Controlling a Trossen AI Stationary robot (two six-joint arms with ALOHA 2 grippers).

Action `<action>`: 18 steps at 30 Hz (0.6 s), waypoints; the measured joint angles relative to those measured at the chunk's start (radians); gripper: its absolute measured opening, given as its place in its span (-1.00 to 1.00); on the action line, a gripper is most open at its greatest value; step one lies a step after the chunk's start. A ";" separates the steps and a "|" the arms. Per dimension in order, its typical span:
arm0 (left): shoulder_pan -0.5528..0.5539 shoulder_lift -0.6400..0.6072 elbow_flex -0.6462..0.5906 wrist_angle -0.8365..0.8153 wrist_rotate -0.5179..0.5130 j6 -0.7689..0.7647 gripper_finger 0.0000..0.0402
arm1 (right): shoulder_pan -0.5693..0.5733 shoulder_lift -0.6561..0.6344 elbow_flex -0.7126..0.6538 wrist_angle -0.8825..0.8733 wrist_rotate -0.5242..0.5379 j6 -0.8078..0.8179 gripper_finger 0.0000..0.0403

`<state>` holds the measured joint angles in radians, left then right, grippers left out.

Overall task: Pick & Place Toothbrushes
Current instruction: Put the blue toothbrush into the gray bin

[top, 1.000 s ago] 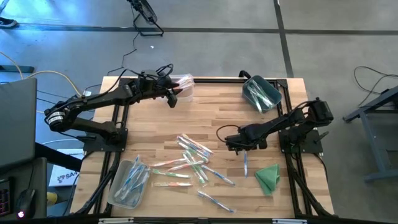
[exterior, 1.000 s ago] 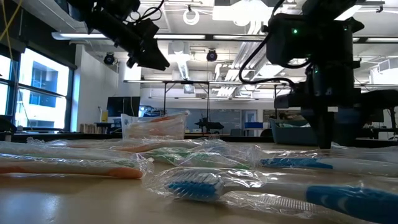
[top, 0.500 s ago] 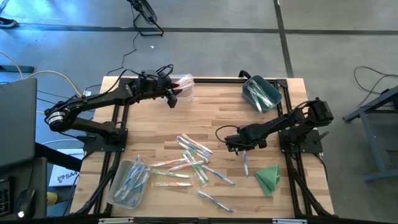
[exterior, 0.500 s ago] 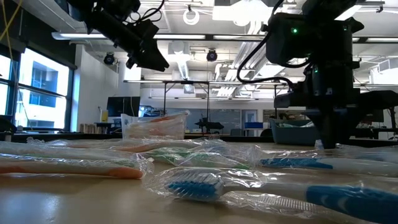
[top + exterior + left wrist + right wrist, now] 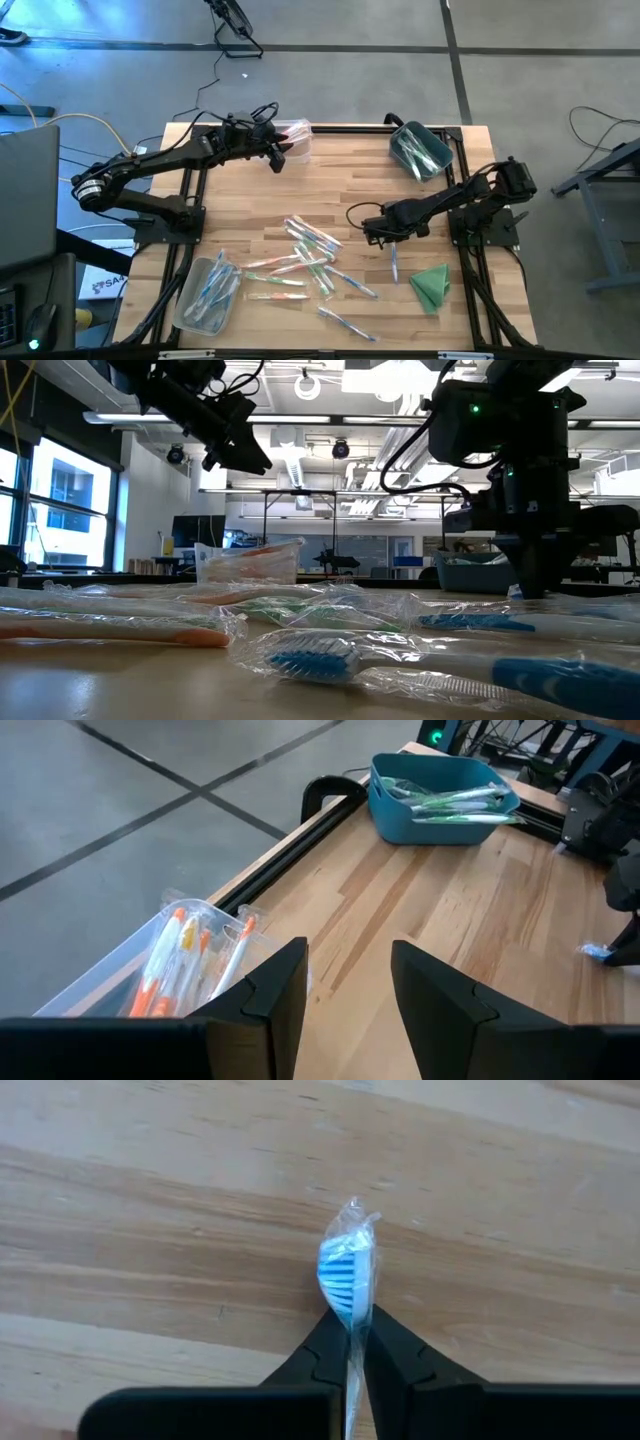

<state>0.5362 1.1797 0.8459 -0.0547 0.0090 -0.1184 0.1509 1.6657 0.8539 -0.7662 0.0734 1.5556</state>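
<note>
**Right end effector clamps on a blue toothbrush**

On the left, the left end effector [image 5: 276,158] hangs above the back of the worktop [image 5: 340,200], fingers parted and holding nothing, just beside the clear bin [image 5: 150,965] where orange-handled toothbrushes lie side by side. Near the front left corner sits another clear bin [image 5: 207,294] loaded with brushes. In the middle, the loose toothbrushes [image 5: 305,258] sprawl in their wrappers, long axes fanned every which way. Moving right, the right end effector [image 5: 393,240] is down at the worktop, fingers pinched tight on a wrapped blue toothbrush [image 5: 347,1275]; the bristle head sticks out just past the fingertips. From above, that brush's long axis runs front to back, handle trailing toward the front edge. At the back right, the blue bin [image 5: 419,149] holds greenish brushes. A folded green cloth [image 5: 432,285] lies front right.
</note>
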 joint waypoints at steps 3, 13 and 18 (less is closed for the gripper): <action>0.000 0.000 0.000 0.000 0.000 0.000 -0.29 | 0.000 0.000 0.000 0.004 0.000 -0.008 -0.95; 0.000 0.000 0.000 0.001 0.000 0.000 -0.29 | -0.001 -0.022 -0.004 0.014 0.006 -0.016 -0.96; 0.000 0.000 0.000 0.001 0.000 0.000 -0.29 | -0.001 -0.054 -0.004 0.010 0.016 -0.024 -0.96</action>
<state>0.5362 1.1797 0.8459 -0.0536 0.0087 -0.1181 0.1495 1.6114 0.8501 -0.7563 0.0890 1.5317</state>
